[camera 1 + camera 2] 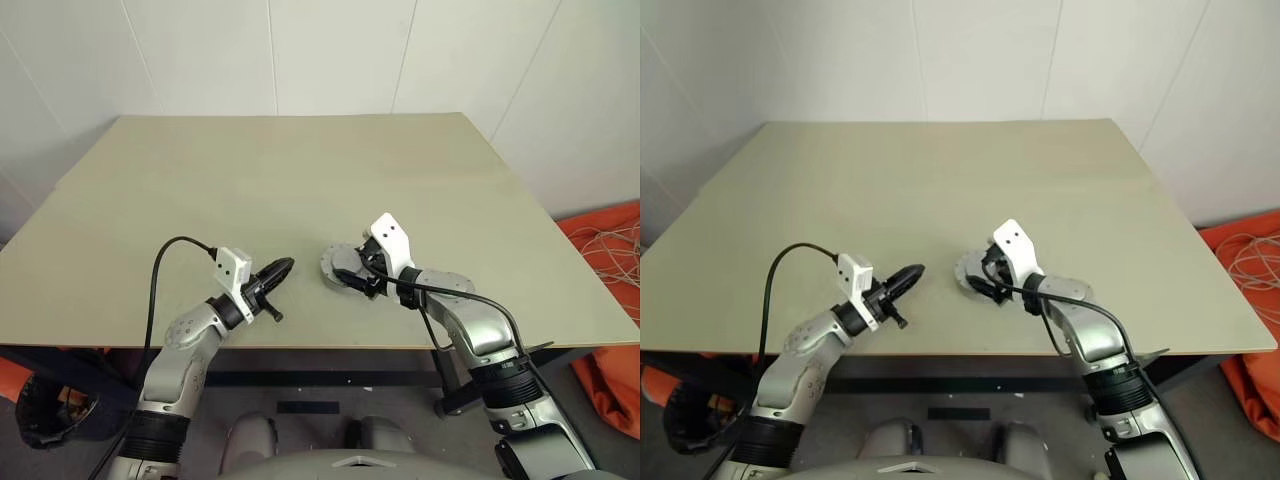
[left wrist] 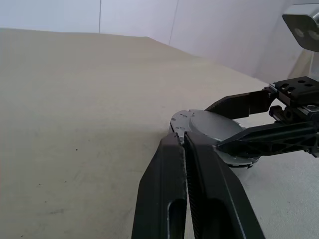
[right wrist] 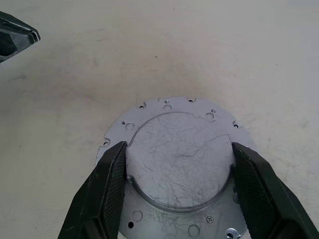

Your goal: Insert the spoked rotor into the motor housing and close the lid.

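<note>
Motor housing [image 3: 179,164] lies flat near table's [image 1: 300,180] front edge, scratched metal face up; right gripper [image 3: 178,196] straddles its raised disc, jaws apart; left gripper [image 2: 185,144] clenched, empty; likely stiff, weighty, slick (grasp the disc's wall).

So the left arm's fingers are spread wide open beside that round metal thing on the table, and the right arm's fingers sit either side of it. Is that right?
Not quite. The left gripper's fingers are pressed shut, not spread, as the left wrist view shows. The rest holds: it sits beside the round metal housing on the table, and the right gripper's fingers sit either side of it.
</note>
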Controlling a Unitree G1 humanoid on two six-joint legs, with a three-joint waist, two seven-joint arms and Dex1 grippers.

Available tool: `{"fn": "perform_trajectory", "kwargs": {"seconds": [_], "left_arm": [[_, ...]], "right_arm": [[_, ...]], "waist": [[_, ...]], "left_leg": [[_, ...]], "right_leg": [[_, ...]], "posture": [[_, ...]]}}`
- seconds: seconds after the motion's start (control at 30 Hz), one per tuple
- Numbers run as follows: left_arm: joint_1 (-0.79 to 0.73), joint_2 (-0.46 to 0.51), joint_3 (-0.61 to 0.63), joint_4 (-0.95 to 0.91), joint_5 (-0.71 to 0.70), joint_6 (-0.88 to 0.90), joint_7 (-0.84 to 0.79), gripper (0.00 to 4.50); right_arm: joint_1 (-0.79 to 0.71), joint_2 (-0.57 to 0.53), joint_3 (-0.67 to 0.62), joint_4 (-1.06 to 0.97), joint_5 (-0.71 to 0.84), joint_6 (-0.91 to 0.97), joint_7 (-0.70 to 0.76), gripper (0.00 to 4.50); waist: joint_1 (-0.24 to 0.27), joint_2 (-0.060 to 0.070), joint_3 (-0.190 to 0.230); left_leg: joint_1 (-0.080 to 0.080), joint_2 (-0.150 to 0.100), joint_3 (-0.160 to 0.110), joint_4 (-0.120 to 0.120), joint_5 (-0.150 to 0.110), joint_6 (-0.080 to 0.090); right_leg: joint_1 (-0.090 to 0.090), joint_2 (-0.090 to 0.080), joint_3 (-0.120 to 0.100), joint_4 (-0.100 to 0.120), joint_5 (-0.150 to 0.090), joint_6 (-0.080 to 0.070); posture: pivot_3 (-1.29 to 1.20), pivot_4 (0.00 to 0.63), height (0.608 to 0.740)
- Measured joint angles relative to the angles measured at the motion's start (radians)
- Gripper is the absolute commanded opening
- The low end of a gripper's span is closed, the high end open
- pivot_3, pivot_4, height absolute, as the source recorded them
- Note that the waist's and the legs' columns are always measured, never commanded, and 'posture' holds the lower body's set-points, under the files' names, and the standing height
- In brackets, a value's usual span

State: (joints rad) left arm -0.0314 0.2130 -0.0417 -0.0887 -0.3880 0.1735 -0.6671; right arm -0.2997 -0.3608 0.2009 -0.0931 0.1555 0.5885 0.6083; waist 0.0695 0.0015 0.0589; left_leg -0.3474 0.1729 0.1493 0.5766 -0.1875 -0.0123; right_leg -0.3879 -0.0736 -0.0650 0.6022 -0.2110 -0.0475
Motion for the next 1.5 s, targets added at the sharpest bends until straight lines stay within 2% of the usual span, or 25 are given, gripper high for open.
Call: {"fn": "perform_trajectory", "kwargs": {"seconds": [0.47, 0.77, 0.93, 1.1, 1.33, 1.5], "left_arm": [[-0.003, -0.001, -0.005, -0.030, -0.001, 0.026, 0.017, 0.19], [-0.013, 0.009, -0.002, 0.064, 0.005, -0.036, -0.036, 0.19], [-0.123, 0.063, -0.023, 0.210, 0.053, -0.089, -0.120, 0.19], [-0.315, 0.055, -0.045, 0.427, 0.101, -0.172, -0.188, 0.19], [-0.404, -0.024, -0.090, 0.606, 0.155, -0.258, -0.246, 0.19], [-0.465, -0.077, -0.101, 0.653, 0.169, -0.275, -0.255, 0.19]], "right_arm": [[-0.032, -0.036, 0.045, -0.016, -0.030, 0.051, -0.004, 3.15], [-0.035, -0.045, 0.051, -0.031, -0.031, 0.071, -0.001, 3.15], [-0.035, -0.047, 0.054, -0.035, -0.034, 0.075, -0.002, 3.15], [-0.036, -0.039, 0.057, -0.038, -0.038, 0.079, -0.008, 3.15], [-0.033, -0.034, 0.058, -0.048, -0.038, 0.087, -0.006, 3.15], [-0.033, -0.030, 0.058, -0.049, -0.038, 0.095, -0.020, 3.15]], "waist": [[0.001, 0.000, 0.000], [0.002, 0.000, 0.000], [0.003, 0.000, 0.000], [0.001, 0.000, 0.000], [0.001, -0.001, -0.001], [0.003, -0.001, -0.001]], "left_leg": [[0.002, 0.000, 0.000, 0.000, 0.000, 0.000], [0.001, 0.000, 0.000, 0.000, 0.000, 0.000], [0.002, 0.000, 0.000, -0.001, 0.000, 0.000], [0.002, 0.000, 0.000, -0.001, 0.000, 0.000], [0.000, 0.000, 0.000, -0.004, 0.000, -0.001], [0.001, 0.000, 0.000, -0.004, 0.001, -0.001]], "right_leg": [[0.002, 0.000, 0.000, -0.001, 0.000, 0.000], [0.002, 0.000, 0.000, -0.001, 0.000, 0.000], [0.002, 0.000, 0.000, -0.002, 0.000, 0.000], [0.003, 0.000, 0.000, -0.002, 0.000, 0.000], [0.002, 0.000, 0.000, 0.000, 0.000, 0.000], [0.002, 0.000, 0.000, -0.001, 0.000, 0.000]], "posture": [[0.00, 0.000, 0.740], [0.00, 0.000, 0.740], [0.00, 0.000, 0.740], [0.00, 0.000, 0.740], [0.00, 0.000, 0.740], [0.00, 0.000, 0.740]]}}
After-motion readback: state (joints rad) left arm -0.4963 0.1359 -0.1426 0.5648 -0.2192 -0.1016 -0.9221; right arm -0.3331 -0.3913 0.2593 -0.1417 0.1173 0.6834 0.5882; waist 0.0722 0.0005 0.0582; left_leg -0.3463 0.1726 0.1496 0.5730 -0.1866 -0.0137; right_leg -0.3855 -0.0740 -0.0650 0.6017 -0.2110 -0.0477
